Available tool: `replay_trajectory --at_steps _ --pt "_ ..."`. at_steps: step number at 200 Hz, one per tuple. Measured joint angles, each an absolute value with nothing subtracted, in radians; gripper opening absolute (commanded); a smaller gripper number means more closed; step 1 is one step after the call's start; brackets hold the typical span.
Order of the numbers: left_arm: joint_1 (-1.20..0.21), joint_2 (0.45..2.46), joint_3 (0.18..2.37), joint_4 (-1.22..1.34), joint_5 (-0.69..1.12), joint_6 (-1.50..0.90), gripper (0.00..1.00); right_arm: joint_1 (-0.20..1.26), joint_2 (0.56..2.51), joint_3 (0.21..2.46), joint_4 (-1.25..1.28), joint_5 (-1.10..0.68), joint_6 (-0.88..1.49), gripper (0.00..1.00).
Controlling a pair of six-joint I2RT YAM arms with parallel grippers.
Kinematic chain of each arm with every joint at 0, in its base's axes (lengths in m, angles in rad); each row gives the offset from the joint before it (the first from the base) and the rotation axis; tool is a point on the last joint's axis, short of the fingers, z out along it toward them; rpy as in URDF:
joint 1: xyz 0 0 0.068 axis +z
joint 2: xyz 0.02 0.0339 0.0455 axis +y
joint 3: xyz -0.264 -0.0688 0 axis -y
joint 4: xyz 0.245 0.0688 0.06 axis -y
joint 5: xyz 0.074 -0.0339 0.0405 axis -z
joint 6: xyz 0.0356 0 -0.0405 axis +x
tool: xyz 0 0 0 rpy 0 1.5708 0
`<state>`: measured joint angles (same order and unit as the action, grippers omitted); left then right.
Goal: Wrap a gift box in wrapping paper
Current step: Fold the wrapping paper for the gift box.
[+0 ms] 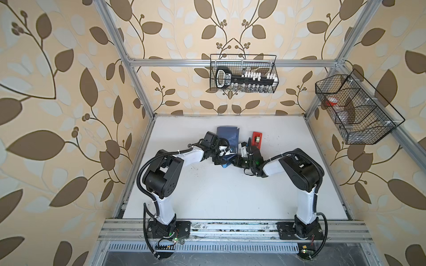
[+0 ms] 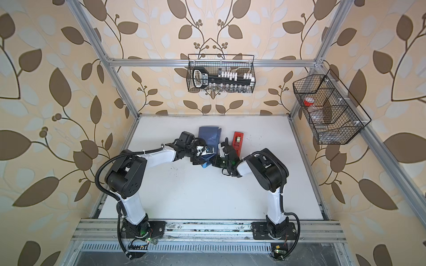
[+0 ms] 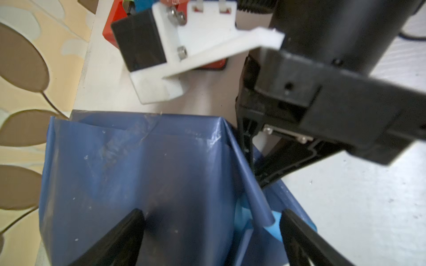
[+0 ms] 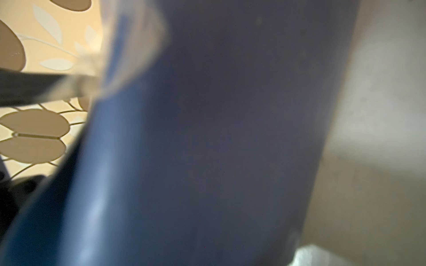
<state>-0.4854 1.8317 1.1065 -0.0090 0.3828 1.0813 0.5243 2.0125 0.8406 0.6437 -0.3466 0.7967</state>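
In both top views, one wrapping paper (image 1: 227,135) (image 2: 208,135) lies at 12 o'clock on the counter (image 1: 219,195), with one red tape dispenser (image 1: 256,138) just beside it at 3 o'clock. Bare counter spans toward 6 o'clock. Two wire baskets (image 1: 214,69) (image 1: 359,135) hang on the walls. Left wrist view: the left pincer (image 3: 211,213) is released and straddles the paper; the right pincer (image 3: 257,175) is clenched on a raised fold. The gift box is hidden. Right wrist view: blurred paper fills the middle of the frame.

No legible txt; white label (image 1: 227,77) on black tool (image 1: 253,79) in wire basket (image 1: 275,73) too blurry to read.
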Motion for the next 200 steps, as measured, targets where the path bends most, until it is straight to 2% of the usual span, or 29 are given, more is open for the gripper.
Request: replay_trajectory --at_steps 22,53,113,144,200 --pt "-0.498 1.834 1.106 0.015 0.355 1.031 0.91 0.524 2.012 0.841 0.643 -0.347 0.796 0.10" --pt "-0.504 1.842 1.106 0.052 0.326 0.978 0.75 0.524 2.014 0.841 0.645 -0.347 0.796 0.10" --pt "-0.504 1.842 1.106 0.070 0.280 1.008 0.61 0.522 2.019 0.841 0.657 -0.359 0.793 0.10" --pt "-0.503 1.843 1.108 0.075 0.272 1.034 0.49 0.522 2.019 0.841 0.657 -0.360 0.793 0.10" --pt "-0.503 1.843 1.113 0.065 0.273 1.053 0.44 0.558 2.031 0.851 0.667 -0.338 0.807 0.09"
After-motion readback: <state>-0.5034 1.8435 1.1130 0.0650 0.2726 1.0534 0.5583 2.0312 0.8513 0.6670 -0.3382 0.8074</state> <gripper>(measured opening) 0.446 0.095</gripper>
